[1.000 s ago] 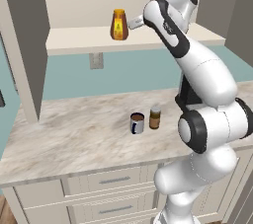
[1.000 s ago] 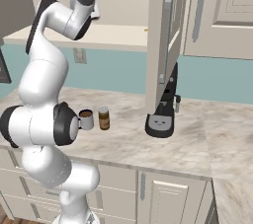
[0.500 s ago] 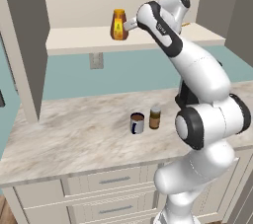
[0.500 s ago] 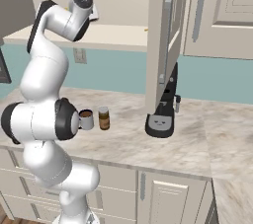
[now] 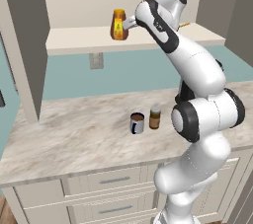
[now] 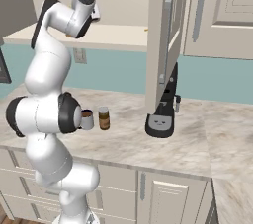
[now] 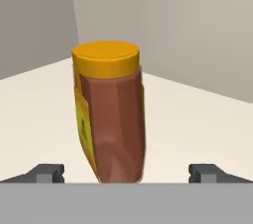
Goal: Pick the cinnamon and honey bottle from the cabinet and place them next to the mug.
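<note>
The honey bottle (image 5: 118,24) stands upright on the pale shelf of the cabinet (image 5: 74,41), amber with a yellow cap. My gripper (image 5: 128,22) is at its right side, level with the bottle. In the hand view the honey bottle (image 7: 111,114) rises close in front, between the two fingertips (image 7: 47,172), and my gripper (image 7: 127,173) is open with wide gaps on both sides of it. The cinnamon (image 5: 155,117) stands on the counter just right of the mug (image 5: 137,123), which holds brown liquid. Mug (image 6: 87,119) and cinnamon (image 6: 104,118) also stand beside the arm in the right base view.
The marble counter (image 5: 74,134) runs under the cabinet, with drawers (image 5: 113,181) below. An open cabinet door (image 6: 165,35) hangs right of the arm, and a dark coffee machine (image 6: 162,114) stands beneath it. A grey-brown side panel (image 5: 24,45) bounds the shelf at the left.
The hand has moved left along the shelf and closed in on the honey bottle. The jaws have stayed wide apart. Mug and cinnamon have not moved.
</note>
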Tool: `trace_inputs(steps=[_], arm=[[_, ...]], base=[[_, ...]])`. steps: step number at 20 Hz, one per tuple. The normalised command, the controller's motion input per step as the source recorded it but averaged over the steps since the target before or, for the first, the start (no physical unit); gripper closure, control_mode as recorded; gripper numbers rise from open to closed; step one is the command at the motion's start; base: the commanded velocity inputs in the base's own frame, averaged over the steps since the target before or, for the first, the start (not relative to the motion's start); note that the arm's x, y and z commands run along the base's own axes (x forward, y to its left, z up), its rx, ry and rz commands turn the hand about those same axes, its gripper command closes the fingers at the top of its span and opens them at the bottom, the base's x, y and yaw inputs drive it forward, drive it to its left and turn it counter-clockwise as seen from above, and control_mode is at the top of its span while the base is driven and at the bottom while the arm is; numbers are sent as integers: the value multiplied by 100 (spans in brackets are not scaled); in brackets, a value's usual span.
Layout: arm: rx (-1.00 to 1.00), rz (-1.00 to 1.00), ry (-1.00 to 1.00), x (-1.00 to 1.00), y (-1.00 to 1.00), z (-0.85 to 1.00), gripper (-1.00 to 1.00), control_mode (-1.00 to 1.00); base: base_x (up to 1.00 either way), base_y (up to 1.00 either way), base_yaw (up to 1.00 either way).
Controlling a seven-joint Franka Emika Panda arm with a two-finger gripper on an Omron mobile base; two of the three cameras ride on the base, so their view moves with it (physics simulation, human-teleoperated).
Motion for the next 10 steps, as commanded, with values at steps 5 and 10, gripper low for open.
trace_inputs(steps=[5,10], arm=[[0,0,1,13,1,0,-100,-100],[0,0,0,16,4,0,-100,-100]], base=[[0,0,0],[0,0,0]])
